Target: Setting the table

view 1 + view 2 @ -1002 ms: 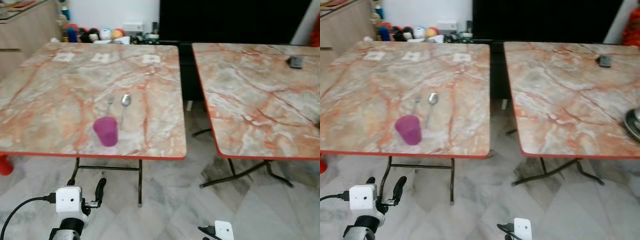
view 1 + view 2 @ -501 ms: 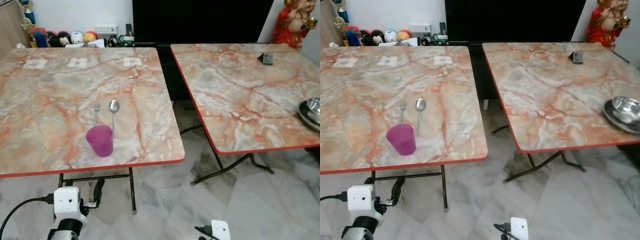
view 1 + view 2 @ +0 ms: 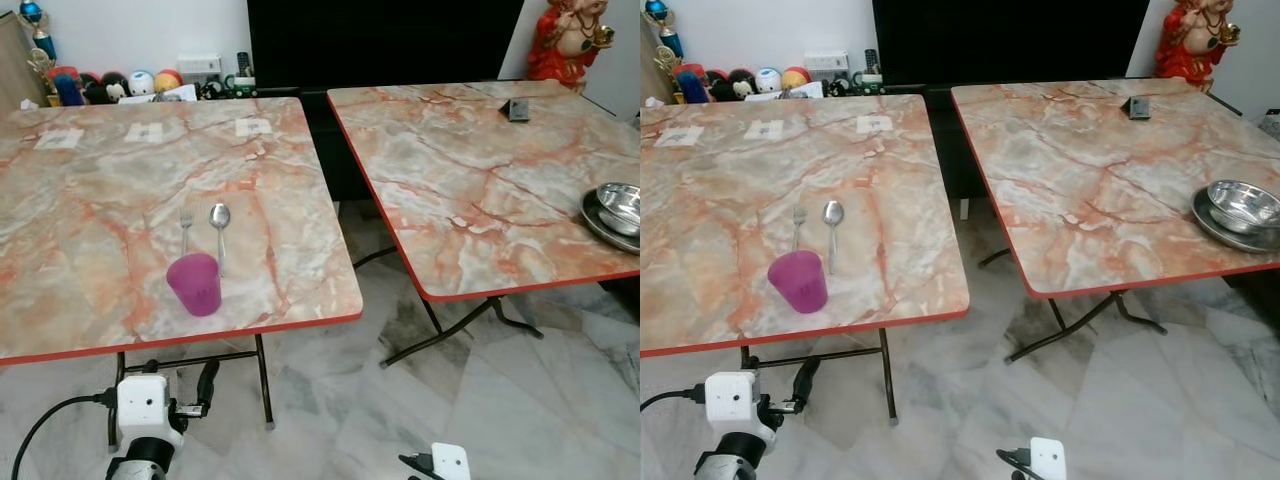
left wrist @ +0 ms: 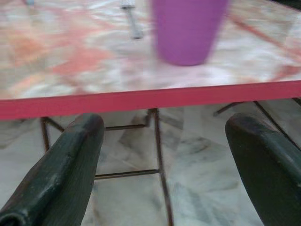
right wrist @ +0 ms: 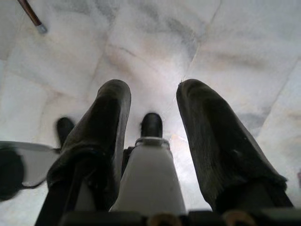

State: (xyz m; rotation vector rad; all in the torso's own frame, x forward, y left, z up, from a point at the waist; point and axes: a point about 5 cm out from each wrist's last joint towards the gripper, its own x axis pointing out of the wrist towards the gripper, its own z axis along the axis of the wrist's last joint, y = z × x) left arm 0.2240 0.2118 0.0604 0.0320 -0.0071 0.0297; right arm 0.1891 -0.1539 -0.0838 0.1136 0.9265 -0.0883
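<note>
A purple cup (image 3: 195, 284) stands near the front edge of the left marble table (image 3: 90, 310). A fork (image 3: 185, 217) and a spoon (image 3: 219, 216) lie side by side just behind it. On the right table (image 3: 1090, 200), at its right edge, a steel bowl (image 3: 1243, 203) sits on a steel plate (image 3: 1225, 230). My left gripper (image 4: 164, 165) is open in front of the left table, a little above the height of its top, in line with the cup (image 4: 188, 28). My right gripper (image 5: 153, 89) hangs open, pointing at the floor.
A gap of marble floor (image 3: 400, 330) with folding table legs separates the two tables. A small dark object (image 3: 1137, 108) lies at the back of the right table. White cards (image 3: 875, 124) lie on the left table. Toys, a black screen and a red statue (image 3: 1190, 40) line the back wall.
The camera has swung to the right and tilted, bringing the bowl and plate into view. The cup, fork and spoon have not moved on the table. Both arms stay at about the same height.
</note>
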